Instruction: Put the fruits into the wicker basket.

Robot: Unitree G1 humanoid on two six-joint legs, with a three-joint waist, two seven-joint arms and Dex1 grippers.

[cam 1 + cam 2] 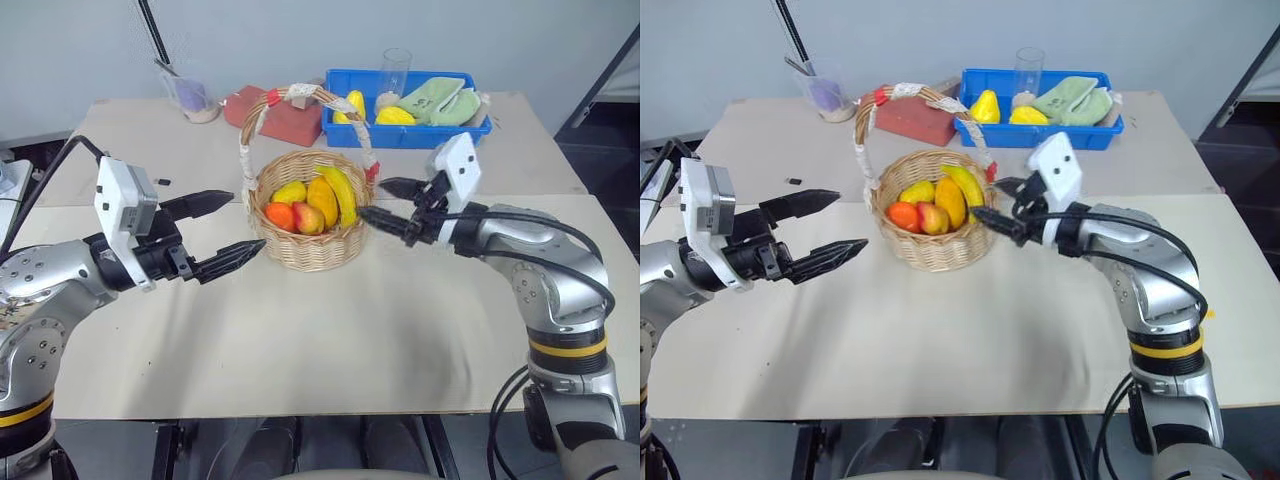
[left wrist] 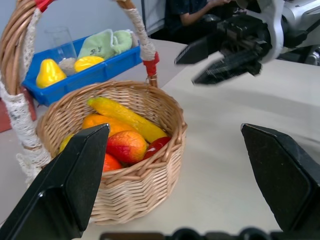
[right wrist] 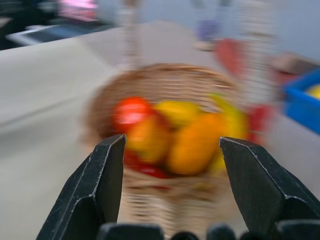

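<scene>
On the left, the left gripper (image 1: pixel 212 232) hangs level above the tan tabletop (image 1: pixel 330 340), its two black fingers spread wide with nothing between them, pointing toward the wicker basket (image 1: pixel 306 250) and stopping just short of its rim.

The basket stands in the middle of the table, its tall arched handle (image 1: pixel 262 102) wrapped in white tape with red bands. Inside it lies a heap of fruit: the long curved banana (image 1: pixel 340 190) across the far right side, the small red-and-yellow apple-like fruit (image 1: pixel 308 217) at the front, an orange mango-like piece (image 1: pixel 322 200) between them, a round orange-red fruit (image 1: pixel 280 215) on the left and a small yellow one (image 1: pixel 290 191) behind it. From where I stand, no fruit lies loose on the tabletop around the basket.

On the right, the right gripper (image 1: pixel 392 204) sits just beside the basket's right rim, its jaws apart and empty, pointing in at the fruit.

Further back, a blue plastic bin (image 1: pixel 405 135) holds yellow pear-like fruits (image 1: pixel 394 115) and a green cloth (image 1: pixel 438 101), near a red block (image 1: pixel 290 122) and a clear cup (image 1: pixel 186 95).

I judge the task as good as finished: the heaped fruits rest in the basket, though the arms are still closing in on it.
</scene>
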